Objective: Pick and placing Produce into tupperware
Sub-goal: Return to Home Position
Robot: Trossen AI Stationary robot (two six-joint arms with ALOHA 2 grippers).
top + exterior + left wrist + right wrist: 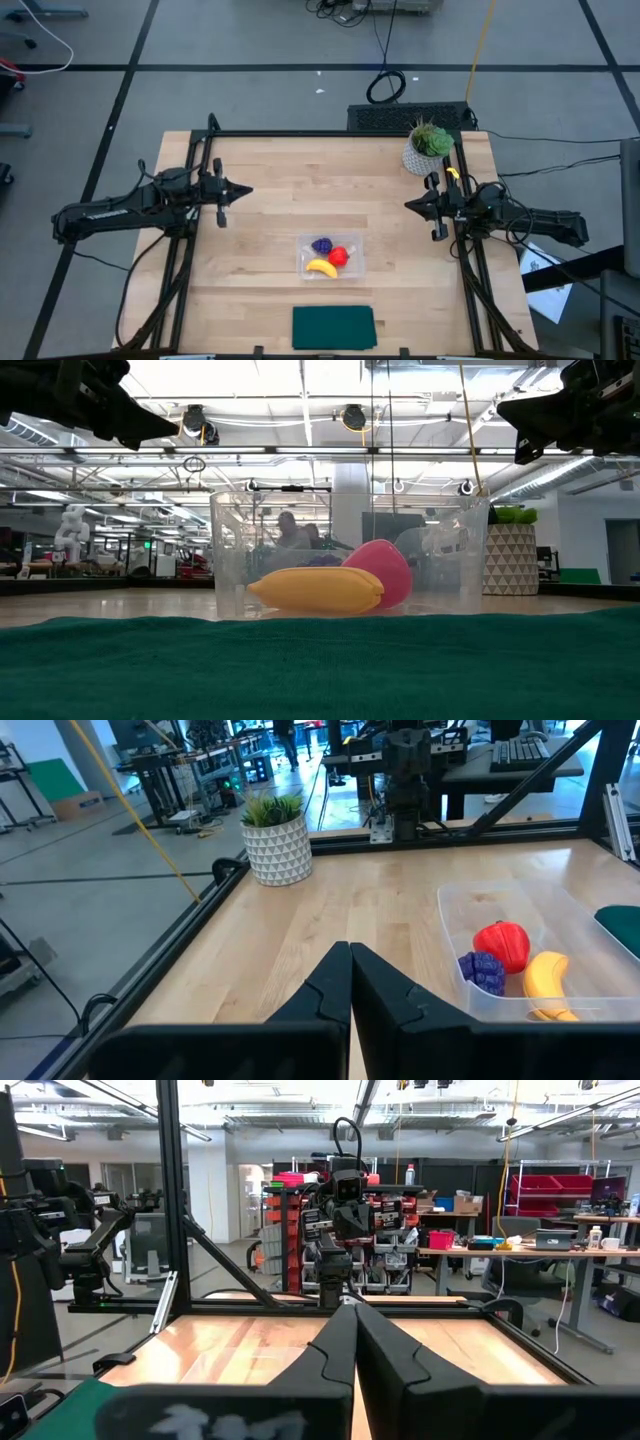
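Three produce pieces sat inside the tupperware (358, 241): purple grapes (321, 245), red strawberry piece (340, 256), yellow banana (320, 267). All were within the clear walls, none on the bare table (260, 230). The low view showed the banana lying flat on the container floor with the red piece behind it, leaning toward the wall. The grapes were mostly hidden there. The tupperware stood around the middle of the table, between the two arms and well apart from both, near the dark green mat (333, 327).

Left hand (246, 190) hung above the left side of the table, fingers pressed together on nothing; its wrist view showed the two tips meeting with no gap. Right hand (409, 205) did the same on the right side, near the potted plant (430, 146) but not touching it, fingers together and empty.

Judgement: packing looked done, nothing left to pick. Both arms faced inward at mirrored spots, high off the wood, which fits a parked home pose rather than an approach. Empty fingers held together make sense for parking, since nothing can snag. Keeping clear of the container also means no risk of nudging it. The plant and the mat were not part of the job and sat untouched.
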